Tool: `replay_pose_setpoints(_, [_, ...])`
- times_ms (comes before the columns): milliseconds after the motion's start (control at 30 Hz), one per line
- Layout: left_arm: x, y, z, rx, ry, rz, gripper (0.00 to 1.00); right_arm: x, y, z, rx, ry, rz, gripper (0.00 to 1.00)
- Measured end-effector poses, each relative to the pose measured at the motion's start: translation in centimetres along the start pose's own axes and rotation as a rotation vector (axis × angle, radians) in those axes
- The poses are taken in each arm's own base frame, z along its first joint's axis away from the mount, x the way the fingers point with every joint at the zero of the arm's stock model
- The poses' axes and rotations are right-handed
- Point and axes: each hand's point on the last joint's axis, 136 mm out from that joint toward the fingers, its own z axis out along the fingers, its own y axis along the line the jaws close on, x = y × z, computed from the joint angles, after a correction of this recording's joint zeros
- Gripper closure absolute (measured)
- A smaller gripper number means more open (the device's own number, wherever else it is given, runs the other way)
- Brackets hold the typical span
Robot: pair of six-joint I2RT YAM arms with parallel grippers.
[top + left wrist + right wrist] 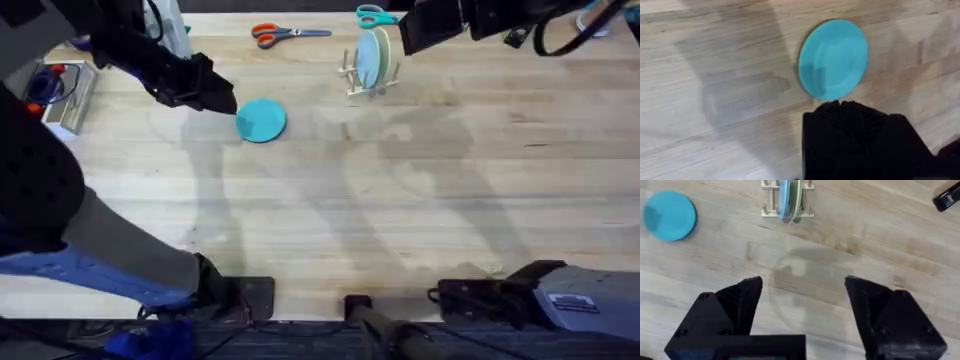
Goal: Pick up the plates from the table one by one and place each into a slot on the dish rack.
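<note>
Your left gripper [840,105] sits with its jaws drawn narrow, their tips together at the near rim of the teal plate [833,59], which lies flat on the wooden table [400,220] just ahead of them; you cannot tell whether they touch it. Your right gripper [802,297] hangs with jaws spread wide and nothing between them. Well ahead of those jaws stands the dish rack [787,211], with a pale blue plate [785,197] and a cream plate [796,197] upright on edge in its slots.
</note>
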Motion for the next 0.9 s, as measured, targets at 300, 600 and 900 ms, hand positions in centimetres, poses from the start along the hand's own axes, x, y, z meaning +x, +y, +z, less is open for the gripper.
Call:
replay_pose_setpoints(300, [-0.6,0.3,0.4,0.014,-0.018,0.0,0.96,0.0,0.0,0.0,0.0,0.0,0.0,0.007])
replay_pose_setpoints(600, [-0.9,0.7,1.5,0.035,-0.012,-0.007,0.961,0.0,0.0,0.0,0.0,0.0,0.0,0.007])
replay_pose_setpoints(900, [-1.1,2.3,4.6,0.053,0.022,-0.027,0.961,0.0,0.0,0.0,0.0,0.0,0.002,0.008])
